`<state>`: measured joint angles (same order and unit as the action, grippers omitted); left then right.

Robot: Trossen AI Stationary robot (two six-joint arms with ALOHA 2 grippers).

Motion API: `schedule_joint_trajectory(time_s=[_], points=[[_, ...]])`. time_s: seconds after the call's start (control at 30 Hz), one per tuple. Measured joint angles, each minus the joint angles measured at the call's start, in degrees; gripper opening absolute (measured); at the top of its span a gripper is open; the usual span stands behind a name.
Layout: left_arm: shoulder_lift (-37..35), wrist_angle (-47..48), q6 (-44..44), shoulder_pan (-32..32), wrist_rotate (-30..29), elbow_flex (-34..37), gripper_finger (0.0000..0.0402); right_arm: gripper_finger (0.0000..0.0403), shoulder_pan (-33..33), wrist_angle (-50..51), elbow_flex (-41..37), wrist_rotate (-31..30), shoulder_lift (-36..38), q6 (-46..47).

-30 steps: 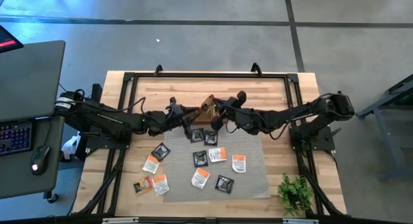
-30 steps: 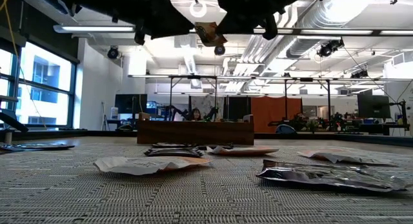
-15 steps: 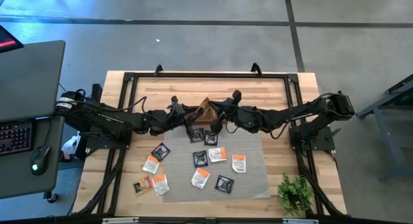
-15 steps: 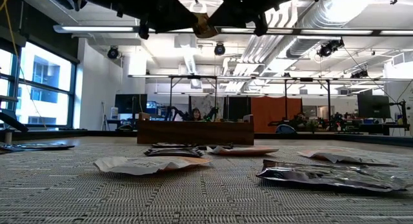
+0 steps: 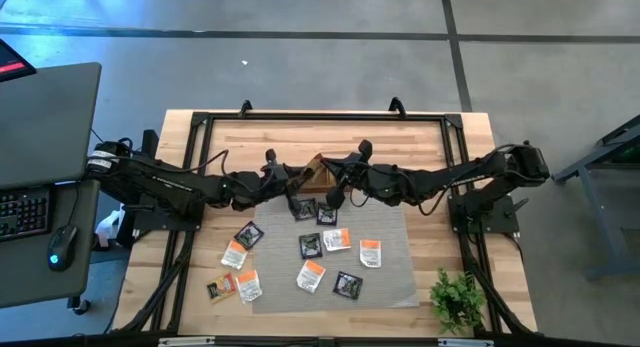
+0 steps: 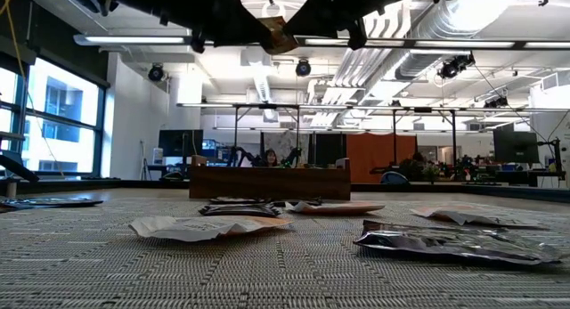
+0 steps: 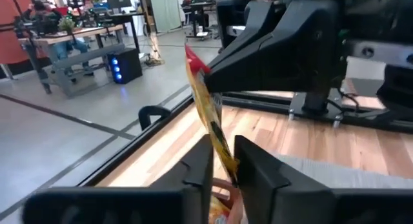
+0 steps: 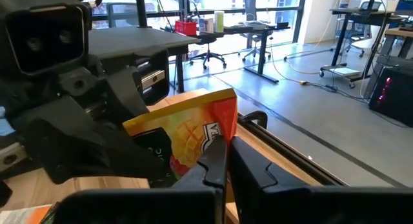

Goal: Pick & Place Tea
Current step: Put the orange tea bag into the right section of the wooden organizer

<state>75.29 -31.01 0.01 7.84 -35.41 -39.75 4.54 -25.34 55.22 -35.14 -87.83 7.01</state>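
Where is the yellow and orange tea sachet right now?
The yellow and orange tea sachet is in the air at mid-table in the high view, pinched between the left gripper and right gripper, above the wooden box, beyond the grey mat.

We're looking at a grey concrete floor (image 5: 300, 67) around the wooden table (image 5: 420, 137), with a dark desk (image 5: 45, 117) alongside. Beyond: big windows (image 6: 53, 122), white ceiling ducts (image 6: 427, 24), strip lights (image 6: 134, 40), an orange partition (image 6: 370, 158).
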Motion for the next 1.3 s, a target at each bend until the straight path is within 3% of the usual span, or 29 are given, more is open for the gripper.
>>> schedule_joint_trajectory(time_s=[0.17,0.53,0.67,0.8,0.93,1.17,1.3], points=[[0.0,1.2,1.8,0.0,-2.4,0.0,0.0005,0.0007,0.0,1.2,0.0,0.2,0.0,0.1],[-0.5,3.8,1.9,0.0,-4.0,0.0,0.0002,0.0075,0.0,19.8,0.0,1.6,0.1,10.5],[-0.7,14.3,1.1,-1.8,-3.5,-4.6,0.0001,0.0082,0.4,29.9,0.0,1.6,0.1,16.6],[0.0,34.5,-6.0,-7.7,6.3,-14.0,0.0001,0.0082,1.9,37.2,0.0,1.6,0.1,21.3],[5.8,46.3,-7.6,-15.2,19.7,-21.8,0.0000,0.0082,4.2,43.2,0.0,3.0,0.2,24.3],[16.3,52.2,-0.3,-24.4,39.9,-33.2,0.0000,0.0082,8.2,56.7,0.0,6.4,1.9,32.0],[23.6,53.7,3.8,-25.9,46.4,-40.3,0.0000,0.0082,10.5,65.4,0.0,4.8,2.1,36.7]])
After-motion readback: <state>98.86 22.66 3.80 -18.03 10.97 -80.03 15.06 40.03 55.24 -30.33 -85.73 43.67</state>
